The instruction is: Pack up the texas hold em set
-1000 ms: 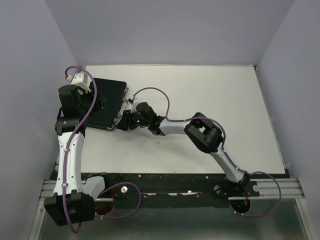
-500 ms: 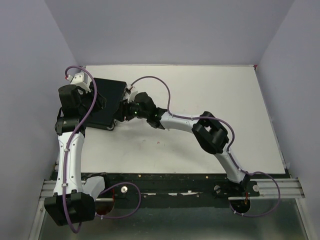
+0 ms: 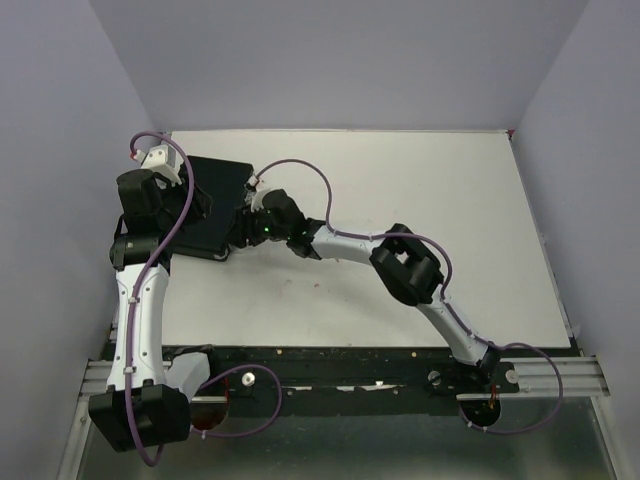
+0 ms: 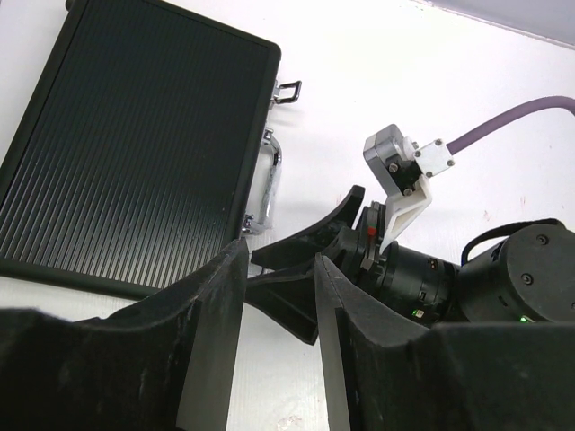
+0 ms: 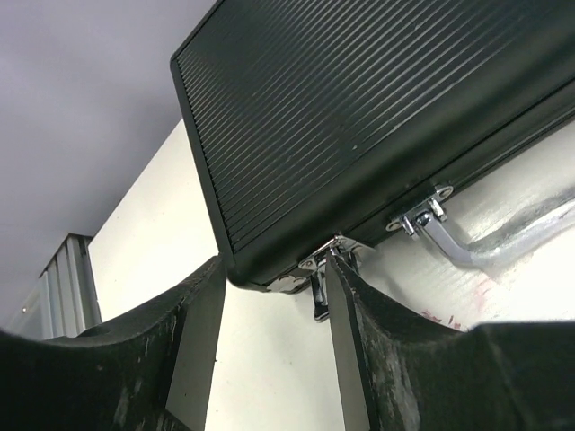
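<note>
The black ribbed case [image 3: 215, 190] lies shut at the table's back left; it also shows in the left wrist view [image 4: 135, 153] and the right wrist view [image 5: 359, 117]. Its silver handle [image 4: 272, 180] lies flat on the table. My right gripper [image 3: 247, 224] is open at the case's right edge, by the near corner. One latch [image 5: 325, 274] hangs down against its right finger [image 5: 346, 314]. My left gripper [image 4: 278, 260] is open and empty, hovering over the case. Chips, dice, discs and the token are out of view.
The second latch [image 4: 287, 90] sits farther along the case's right edge. The white table [image 3: 420, 200] stretches right of the case. Lilac walls close in the left, back and right. My right gripper's fingers [image 4: 305, 269] show just beyond my left fingers.
My right gripper has moved away from me along the case's right edge and now sits at the latch. The left arm and the case have not moved.
</note>
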